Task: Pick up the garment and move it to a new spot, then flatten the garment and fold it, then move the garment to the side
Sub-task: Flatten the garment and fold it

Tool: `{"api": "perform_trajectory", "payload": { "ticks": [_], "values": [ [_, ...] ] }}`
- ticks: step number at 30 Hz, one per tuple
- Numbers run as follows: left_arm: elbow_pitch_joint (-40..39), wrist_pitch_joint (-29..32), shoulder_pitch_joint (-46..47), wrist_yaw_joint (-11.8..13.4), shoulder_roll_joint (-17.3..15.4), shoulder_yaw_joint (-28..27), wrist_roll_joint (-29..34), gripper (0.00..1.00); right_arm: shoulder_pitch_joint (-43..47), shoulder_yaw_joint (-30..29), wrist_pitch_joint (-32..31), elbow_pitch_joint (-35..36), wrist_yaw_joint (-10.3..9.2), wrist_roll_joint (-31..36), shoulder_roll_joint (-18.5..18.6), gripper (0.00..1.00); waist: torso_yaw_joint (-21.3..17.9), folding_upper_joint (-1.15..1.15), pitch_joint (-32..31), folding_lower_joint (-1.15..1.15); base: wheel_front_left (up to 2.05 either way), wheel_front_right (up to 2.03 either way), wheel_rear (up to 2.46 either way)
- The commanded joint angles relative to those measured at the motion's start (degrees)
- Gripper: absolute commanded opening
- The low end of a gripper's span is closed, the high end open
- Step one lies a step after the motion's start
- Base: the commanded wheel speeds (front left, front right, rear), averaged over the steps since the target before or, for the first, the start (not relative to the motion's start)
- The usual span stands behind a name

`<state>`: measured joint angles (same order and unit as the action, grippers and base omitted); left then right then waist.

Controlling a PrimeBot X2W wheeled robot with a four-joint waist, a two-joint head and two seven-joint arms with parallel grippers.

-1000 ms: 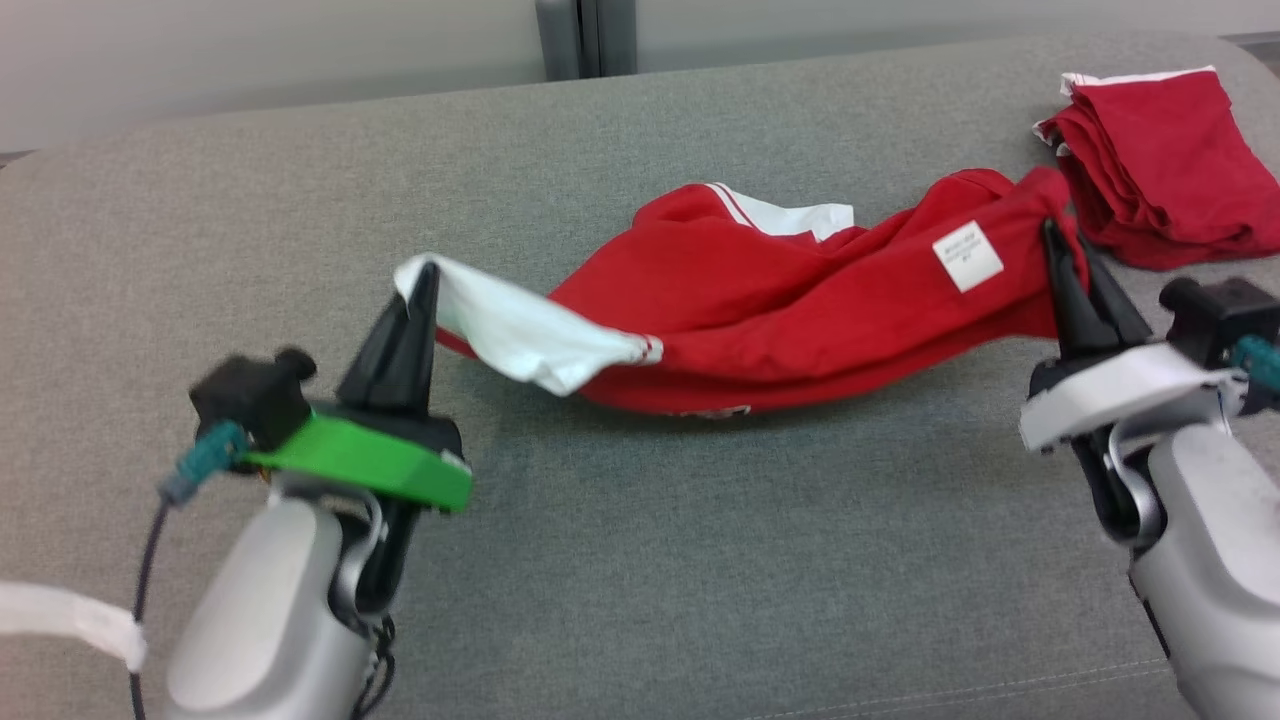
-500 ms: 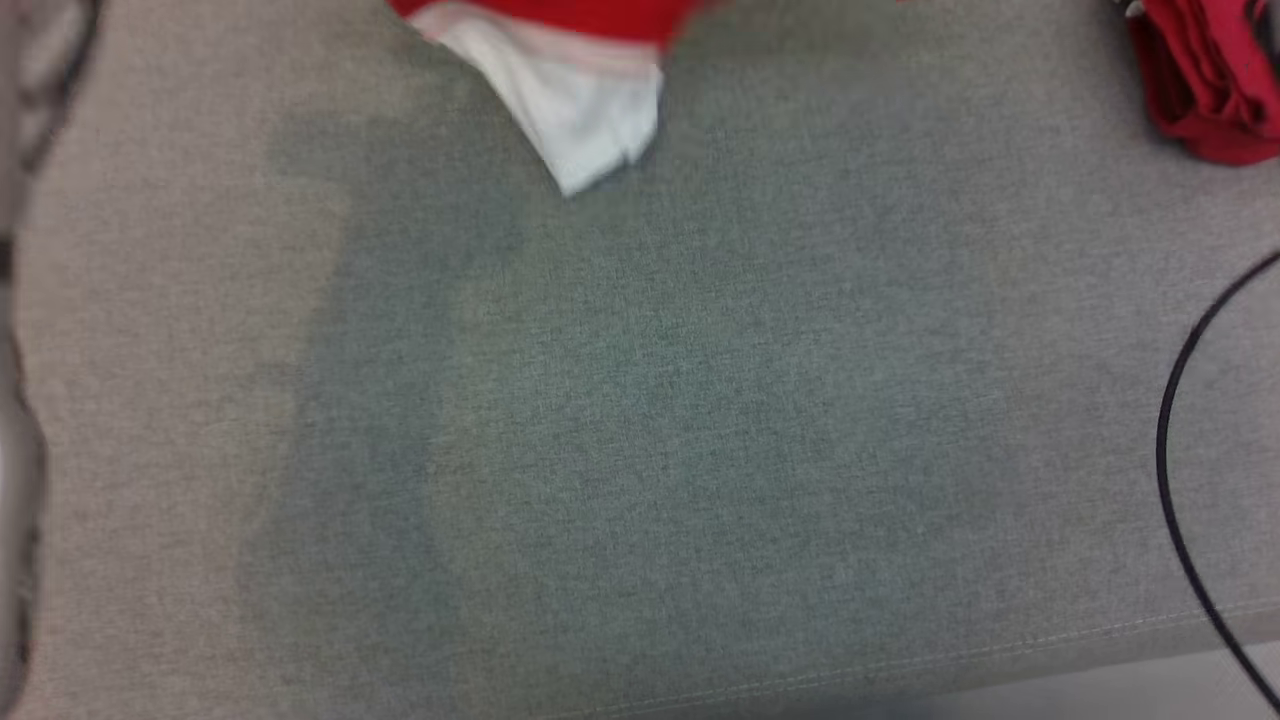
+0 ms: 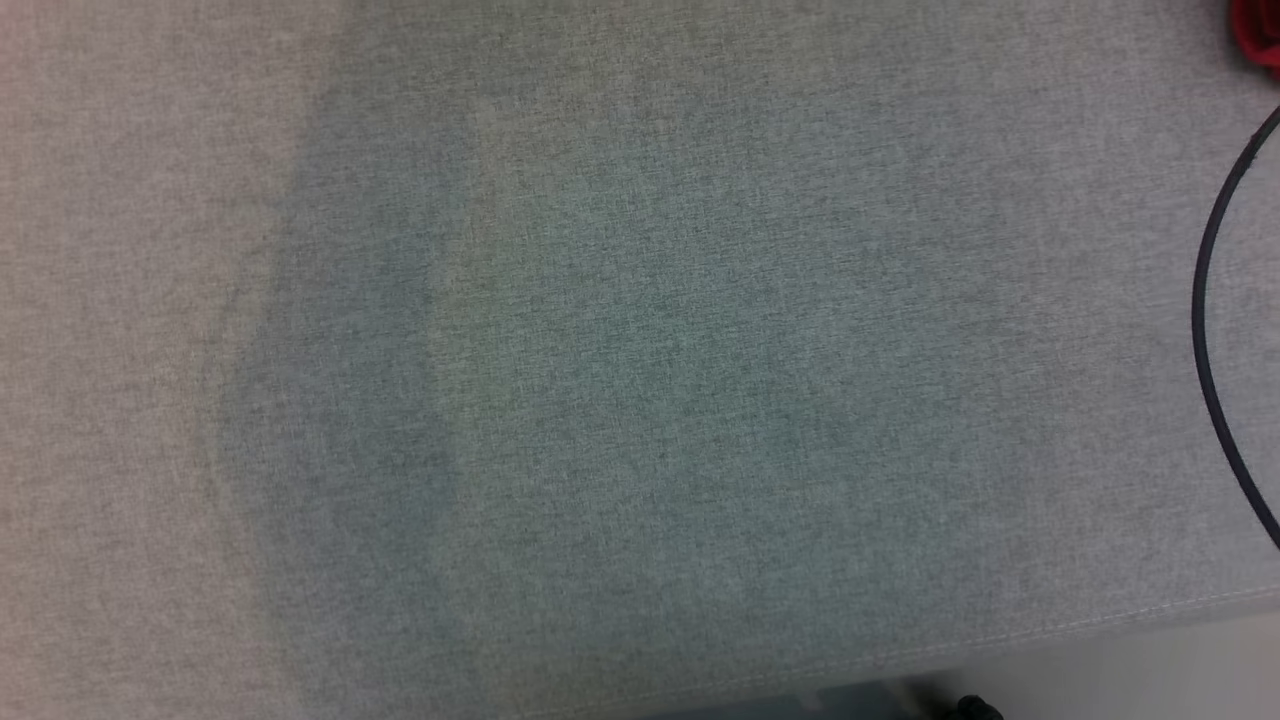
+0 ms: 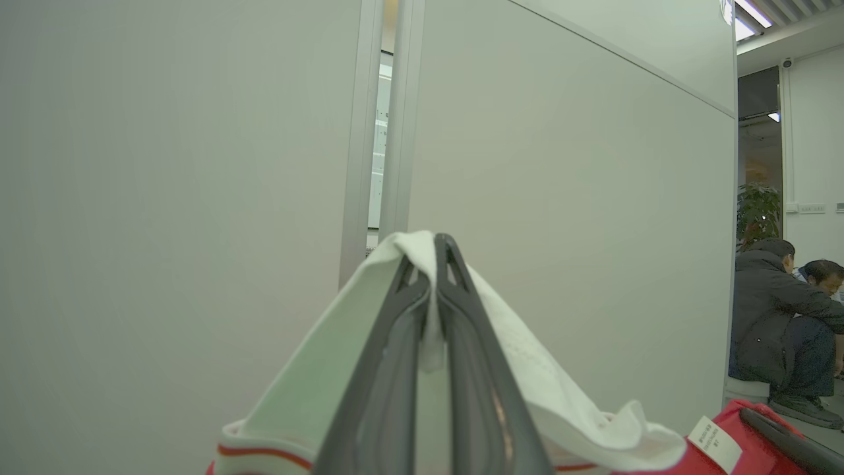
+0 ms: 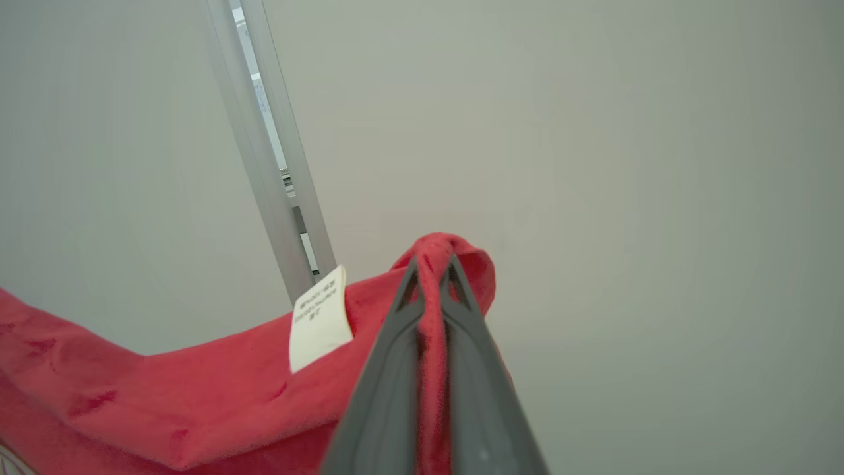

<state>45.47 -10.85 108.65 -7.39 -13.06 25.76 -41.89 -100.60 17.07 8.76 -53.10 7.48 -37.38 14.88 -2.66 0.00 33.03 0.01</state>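
Observation:
In the left wrist view my left gripper (image 4: 432, 247) is shut on a white part of the garment (image 4: 534, 389), which drapes over both fingers, with a red-striped hem below. My right gripper (image 5: 435, 264) is shut on a bunched red edge of the same garment (image 5: 165, 402), close to its white label (image 5: 320, 316). Both grippers point at pale wall panels, and the red cloth sags between them. At the lower right of the left wrist view, a dark finger of the right gripper (image 4: 784, 443) lies on the red cloth beside the label (image 4: 715, 441).
The head view looks down on the grey fabric surface (image 3: 640, 360), with its stitched front edge (image 3: 1000, 640) near the bottom. A black cable (image 3: 1205, 330) curves along the right side. A scrap of other red cloth (image 3: 1262, 30) sits at the top right corner. Two people (image 4: 784, 323) crouch far off.
The head view has swung down toward the surface's front edge. The garment and both grippers have passed out of its top. Both grips on the cloth are as before.

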Motion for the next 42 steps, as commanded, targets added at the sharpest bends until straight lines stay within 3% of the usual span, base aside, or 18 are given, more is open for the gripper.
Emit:
{"api": "perform_trajectory", "payload": {
  "ticks": [1,8,14,19,25,33,42],
  "values": [
    [-0.04,-1.17,-1.97,-0.19,-0.44,0.41,-0.96,0.00,1.46,1.15,0.78,0.01,0.02,-0.62,0.15,0.00,0.34,0.00,0.74,-0.01,0.00,0.00,0.00],
    [-5.83,-4.13,-19.00,-0.20,-4.14,4.28,-2.08,0.00,16.01,7.57,5.08,5.37,0.01,-6.14,2.16,0.00,0.32,0.00,-1.16,-0.01,0.00,0.00,0.00],
    [-18.33,-4.33,-44.90,2.60,-6.50,-4.18,-0.76,0.00,35.36,10.31,6.42,13.58,0.02,-10.57,5.41,0.00,-0.53,0.00,-5.53,-0.01,0.00,0.00,0.00],
    [-31.16,-4.33,-70.39,5.89,-3.55,-12.44,1.67,0.00,52.27,7.25,6.44,22.52,0.01,-11.34,7.61,0.00,-0.40,0.00,-9.02,-0.01,0.00,0.00,0.00],
    [-38.78,-4.33,-92.35,6.06,2.09,-16.56,3.95,0.00,71.15,2.91,6.46,30.46,0.01,-9.66,6.79,0.00,0.39,0.00,-12.78,-0.01,0.00,0.00,0.00],
    [-36.20,-4.34,-107.02,4.20,7.07,-16.59,8.07,0.00,88.85,-1.77,6.48,33.87,0.01,-2.40,3.91,0.00,1.40,0.00,-17.60,-0.01,0.00,0.00,0.00],
    [-30.21,-4.33,-110.57,1.88,9.39,-16.65,11.32,0.00,96.97,-6.32,6.48,33.96,0.01,1.62,0.35,0.00,2.42,0.00,-21.69,-0.01,0.00,0.00,0.00]
  ]
}}
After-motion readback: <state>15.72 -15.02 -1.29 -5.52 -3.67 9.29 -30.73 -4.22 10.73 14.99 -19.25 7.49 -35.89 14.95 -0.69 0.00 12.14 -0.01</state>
